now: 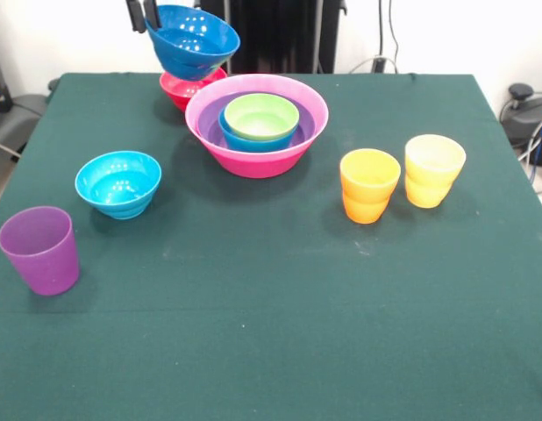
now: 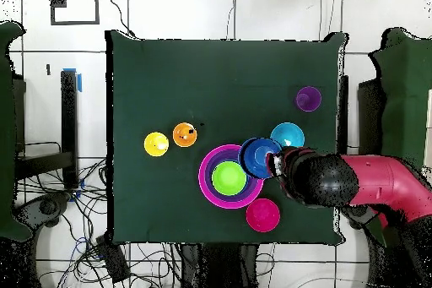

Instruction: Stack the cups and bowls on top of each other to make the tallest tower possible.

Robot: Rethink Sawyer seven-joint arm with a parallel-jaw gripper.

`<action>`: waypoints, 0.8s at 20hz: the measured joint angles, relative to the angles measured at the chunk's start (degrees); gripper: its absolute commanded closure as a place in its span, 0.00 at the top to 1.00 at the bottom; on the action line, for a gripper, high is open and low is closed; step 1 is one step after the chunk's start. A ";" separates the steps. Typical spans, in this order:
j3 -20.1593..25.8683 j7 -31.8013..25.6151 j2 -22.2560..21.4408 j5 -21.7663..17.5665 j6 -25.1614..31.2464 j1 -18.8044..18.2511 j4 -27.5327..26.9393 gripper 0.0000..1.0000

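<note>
You are looking at a dark green table (image 1: 280, 333) from the front. At the far left, the gripper (image 1: 141, 16) pinches the rim of a dark blue bowl (image 1: 192, 39), with one black finger on each side of the rim. The bowl hangs tilted in the air, nearer than a red-pink bowl (image 1: 185, 89) that sits on the table.

Just right of these sits the tower (image 1: 257, 123): a wide hot-pink bowl (image 1: 253, 158) holding a purple bowl (image 1: 201, 118), a mid-blue bowl (image 1: 245, 140) and, innermost, a lime green bowl (image 1: 262, 116).

A cyan bowl (image 1: 118, 183) sits alone at the left, with the purple cup (image 1: 40, 249) nearer and further left. At the right, the orange cup (image 1: 369, 185) and yellow cup (image 1: 434, 169) stand upright side by side.

From overhead, the red and black arm (image 2: 371, 181) reaches in from the right.
</note>
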 measured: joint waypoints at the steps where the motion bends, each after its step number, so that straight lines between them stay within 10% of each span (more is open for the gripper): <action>1: -0.09 0.00 0.01 0.00 0.00 0.25 0.00 0.00; 16: -2.09 0.00 0.03 0.01 -0.34 3.87 0.00 0.00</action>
